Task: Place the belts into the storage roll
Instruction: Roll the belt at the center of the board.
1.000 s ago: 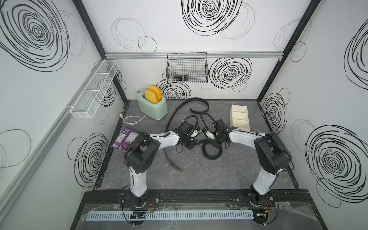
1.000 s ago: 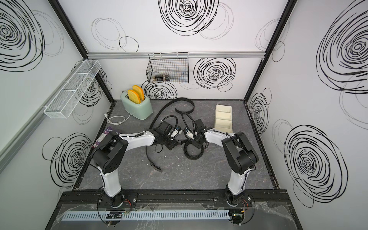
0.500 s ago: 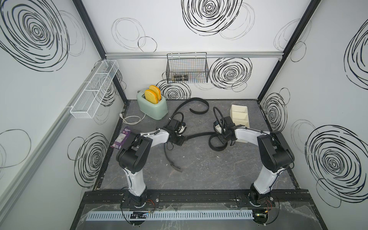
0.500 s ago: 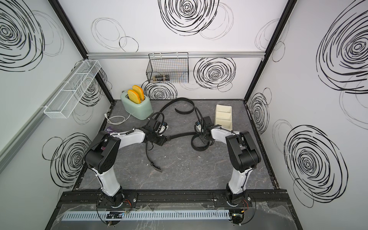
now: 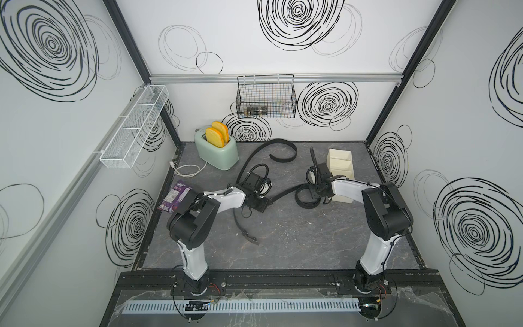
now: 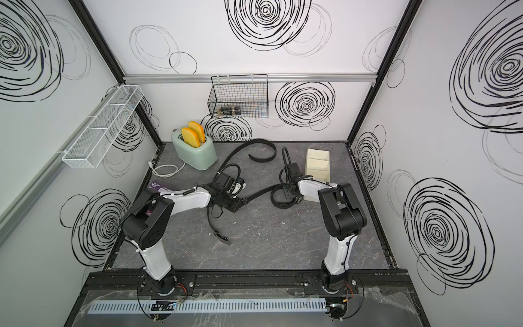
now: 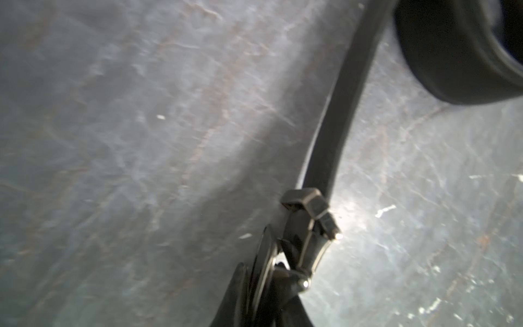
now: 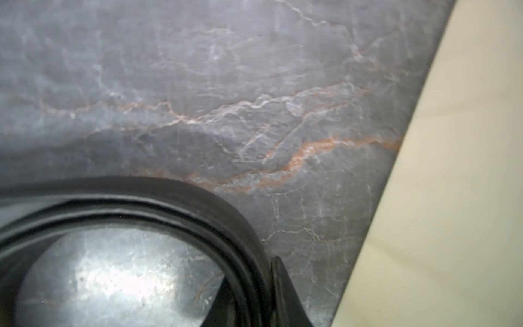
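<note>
While the left gripper [image 5: 266, 201] pinches 1 belt's [image 5: 284, 193] buckle [image 7: 308, 215] and the right gripper [image 5: 318, 195] its coil [image 5: 300, 202], rolling looks underway; next, tighten for the storage roll [image 5: 341, 161].

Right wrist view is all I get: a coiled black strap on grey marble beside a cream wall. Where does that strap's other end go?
Observer: The coiled black belt trails across the grey marble table to the left gripper, whose fingers pinch its metal buckle.
Operator: Anything in the tray?
Observer: The cream divided plastic tray shows only empty compartments.
Operator: Another belt?
Observer: Yes, a second black belt curls beside the mint-green toaster.
</note>
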Tool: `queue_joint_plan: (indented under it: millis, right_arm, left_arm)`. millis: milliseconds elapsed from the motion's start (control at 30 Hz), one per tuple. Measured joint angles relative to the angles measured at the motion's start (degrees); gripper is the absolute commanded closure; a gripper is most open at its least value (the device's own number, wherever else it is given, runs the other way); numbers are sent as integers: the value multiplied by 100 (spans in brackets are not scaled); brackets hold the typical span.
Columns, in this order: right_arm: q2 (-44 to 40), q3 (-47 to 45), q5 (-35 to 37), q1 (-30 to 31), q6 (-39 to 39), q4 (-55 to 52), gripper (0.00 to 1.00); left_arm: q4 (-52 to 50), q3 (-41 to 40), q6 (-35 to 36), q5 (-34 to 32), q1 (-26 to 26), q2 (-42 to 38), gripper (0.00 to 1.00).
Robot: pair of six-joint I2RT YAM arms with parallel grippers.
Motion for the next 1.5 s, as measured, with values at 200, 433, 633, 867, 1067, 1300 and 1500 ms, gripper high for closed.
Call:
queue_joint_plan:
  millis: [200,433,633,867,1067,1300,1500]
  right_arm:
    - [26,-2,-59,103,931,92,92]
    - [-17,-273,-83,535,2170,695,100]
    - [-122,-459,-39,737,2776,872,100]
    - [-122,-459,-7,804,2938,855,100]
    - [-122,-446,-4,809,2868,822,100]
    - [-118,-439,-7,809,2780,809,100]
    - [-107,-409,-11,809,2730,750,100]
  left_arm:
    - [68,-35,-205,-26,-581,-13,82]
    - [46,243,-535,-22,-1233,199,76]
    - [61,461,-835,42,-1563,367,68]
    - [256,470,-1191,459,-1502,417,60]
    - [529,304,-1576,927,-1239,372,51]
    - [354,-76,-1827,1331,-758,-378,46]
    - [317,-282,-2063,1530,-177,-1449,44]
